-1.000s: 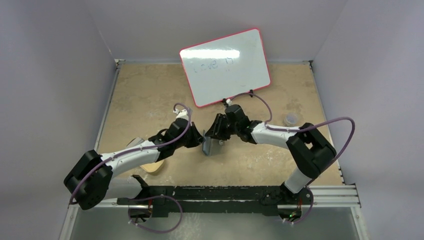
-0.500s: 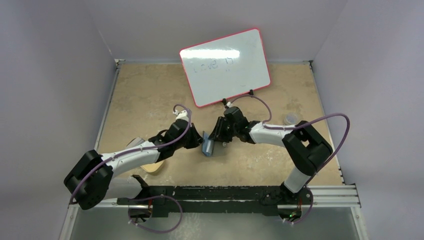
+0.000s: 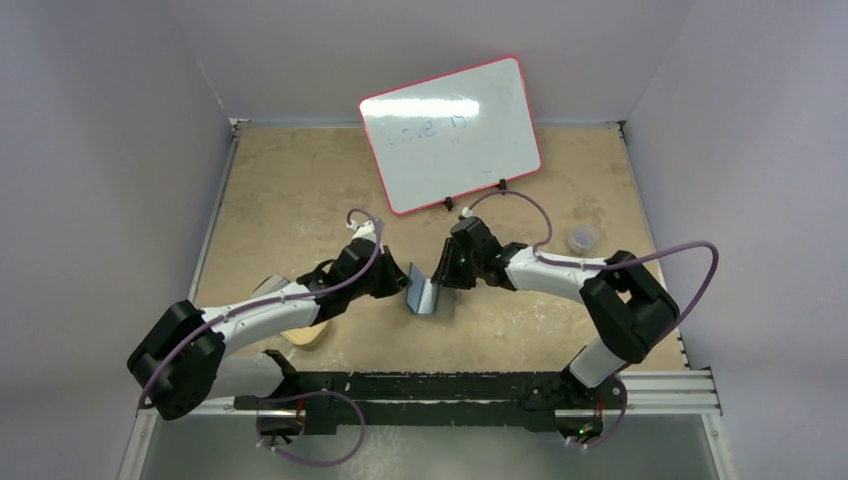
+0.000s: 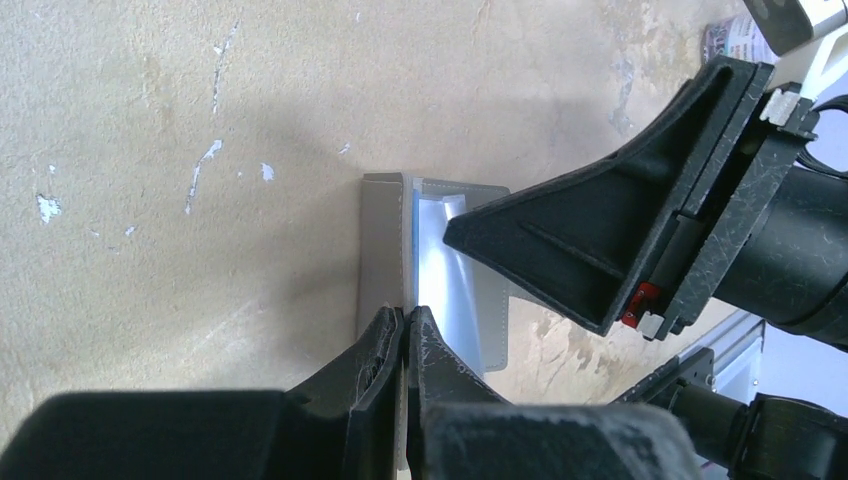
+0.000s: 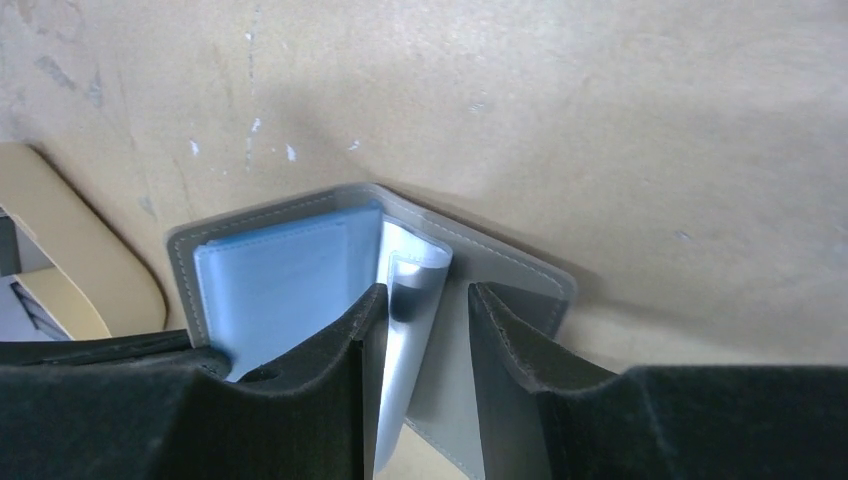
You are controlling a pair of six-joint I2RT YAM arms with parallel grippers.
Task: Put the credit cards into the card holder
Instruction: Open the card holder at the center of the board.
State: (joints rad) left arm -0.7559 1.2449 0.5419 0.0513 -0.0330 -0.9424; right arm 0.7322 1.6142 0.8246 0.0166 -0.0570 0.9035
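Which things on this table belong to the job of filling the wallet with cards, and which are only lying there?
Belong to the job:
- wallet, open, one cover pinched by the left gripper
- right gripper, jaws apart around a clear inner leaf
- cards: none shows clearly

Only lying about:
- whiteboard
- small clear cup
- beige tin

only faint, smudged handwriting shows on the whiteboard (image 3: 450,135), too pale to make out.
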